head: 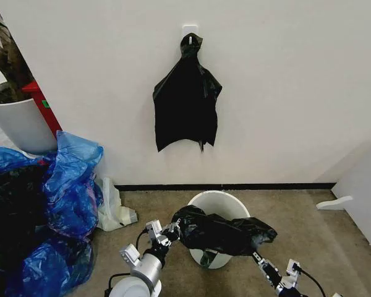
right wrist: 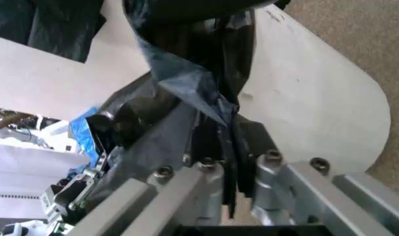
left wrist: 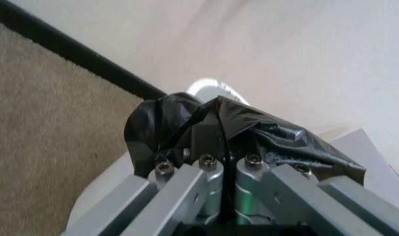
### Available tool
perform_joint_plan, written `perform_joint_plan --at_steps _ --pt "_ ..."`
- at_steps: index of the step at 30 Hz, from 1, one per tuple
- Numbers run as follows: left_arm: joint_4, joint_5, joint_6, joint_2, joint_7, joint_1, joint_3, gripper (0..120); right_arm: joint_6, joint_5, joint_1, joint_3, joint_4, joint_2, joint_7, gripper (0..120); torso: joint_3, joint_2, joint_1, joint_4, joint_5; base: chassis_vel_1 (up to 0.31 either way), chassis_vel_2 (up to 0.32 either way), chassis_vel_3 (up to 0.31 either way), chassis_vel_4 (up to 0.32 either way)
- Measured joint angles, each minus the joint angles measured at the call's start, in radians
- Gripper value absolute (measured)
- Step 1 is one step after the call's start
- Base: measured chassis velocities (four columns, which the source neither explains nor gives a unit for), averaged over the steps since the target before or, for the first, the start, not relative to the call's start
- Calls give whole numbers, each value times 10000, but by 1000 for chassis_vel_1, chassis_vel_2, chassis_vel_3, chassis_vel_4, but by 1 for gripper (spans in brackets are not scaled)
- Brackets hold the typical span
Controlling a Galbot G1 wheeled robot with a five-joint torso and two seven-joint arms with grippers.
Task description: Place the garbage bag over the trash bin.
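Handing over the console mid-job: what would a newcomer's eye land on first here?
The garbage bag stretched across the trash bin, pinched by the left gripper and right gripper at either end. Next, the black bag hanging on the wall above, and blue bags heaped left.

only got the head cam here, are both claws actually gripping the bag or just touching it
Observer: The left wrist view shows the left claw shut on the garbage bag, film pinched between its fingers.
Operator: and the right one
Observer: The right claw is shut on the bag too, with a fold of plastic running down between its fingers.
Operator: is the bag over the rim on the right side
Observer: Not there. In the right wrist view the trash bin wall beside the claw is bare white, with the bag bunched above it.
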Motion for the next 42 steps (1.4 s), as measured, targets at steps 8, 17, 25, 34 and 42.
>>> perform_joint_plan --at_steps 8,17,25,34,42 --pt "-83 206 -87 -3 76 565 -41 0 269 -636 -425 -77 12 69 -203 0 0 0 0 -3 -2 0 0 0 0" --pt "509 757 -254 -6 283 676 16 0 437 -1412 203 -247 -964 280 -35 0 1 1 0 1 3 0 0 0 0" --pt "1444 763 -334 -278 292 -431 191 0 541 -1898 876 -285 -2024 463 81 0 1 1 0 -2 0 0 0 0 0" --pt "1671 722 -349 -341 283 -682 201 0 541 -1953 1320 4 -2251 457 286 0 1 1 0 -1 2 0 0 0 0" --pt "1629 684 -361 -313 329 -551 104 0 347 -1938 1749 211 -2390 353 580 0 1 1 0 0 1 0 0 0 0"
